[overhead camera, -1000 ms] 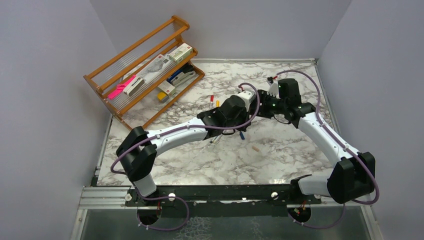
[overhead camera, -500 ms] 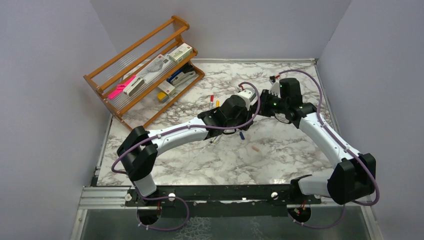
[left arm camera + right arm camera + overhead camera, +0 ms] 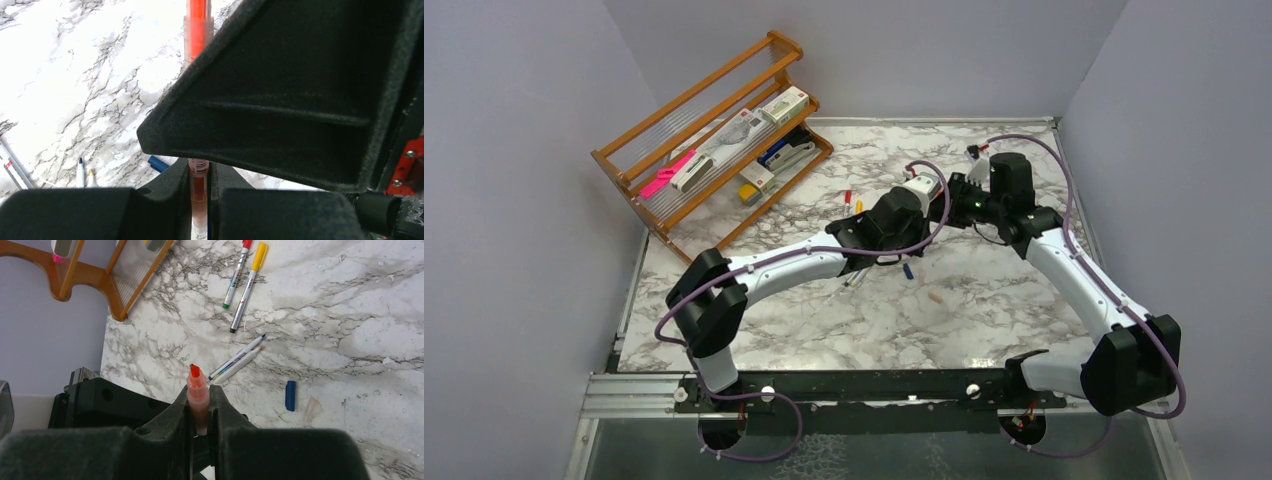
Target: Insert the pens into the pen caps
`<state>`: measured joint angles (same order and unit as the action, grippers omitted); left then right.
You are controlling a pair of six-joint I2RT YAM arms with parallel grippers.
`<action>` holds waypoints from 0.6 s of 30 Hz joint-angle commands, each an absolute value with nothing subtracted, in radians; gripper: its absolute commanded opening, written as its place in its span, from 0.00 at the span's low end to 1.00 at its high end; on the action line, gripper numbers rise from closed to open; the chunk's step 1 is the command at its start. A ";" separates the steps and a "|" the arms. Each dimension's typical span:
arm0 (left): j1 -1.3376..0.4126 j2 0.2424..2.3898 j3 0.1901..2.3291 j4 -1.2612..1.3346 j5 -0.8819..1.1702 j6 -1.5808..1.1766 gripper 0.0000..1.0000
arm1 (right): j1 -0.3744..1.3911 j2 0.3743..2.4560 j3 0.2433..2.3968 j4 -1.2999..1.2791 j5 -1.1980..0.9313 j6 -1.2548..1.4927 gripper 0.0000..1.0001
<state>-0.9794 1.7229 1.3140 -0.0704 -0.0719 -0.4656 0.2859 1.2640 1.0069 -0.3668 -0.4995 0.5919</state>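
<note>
The salmon-orange pen (image 3: 197,390), its red chisel tip bare, is hanging above the bench (image 3: 350,315) near its middle. The left hand (image 3: 199,182) is clamping its rear barrel while the right hand (image 3: 199,407), facing it, is pinching near the tip.

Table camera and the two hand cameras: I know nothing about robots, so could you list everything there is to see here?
table: one, white marble with grey veins, under everything
rack: one, orange-brown wood, far left, holding a pink bar and boxes
red-capped pen: one, far middle of the table
yellow-capped pen: one, beside it
bare pens: two, grey-white, lying together mid-table
blue cap: one, dark blue, loose on the table
pale cap: one, pinkish, next to the blue one
orange pen: one, held above the table
left arm, right arm: two, white and black
left gripper, right gripper: two, black, both shut on the orange pen
</note>
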 commanded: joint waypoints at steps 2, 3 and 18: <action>-0.980 1.728 1.355 -0.046 -0.101 -0.453 0.00 | 0.295 1.226 0.998 -0.359 -0.506 0.601 0.01; -0.976 1.722 1.347 -0.047 -0.106 -0.450 0.00 | 0.295 1.224 0.998 -0.364 -0.495 0.599 0.01; -0.766 1.529 1.006 -0.085 -0.128 -0.599 0.00 | 0.295 1.285 0.923 -0.485 -0.279 0.476 0.11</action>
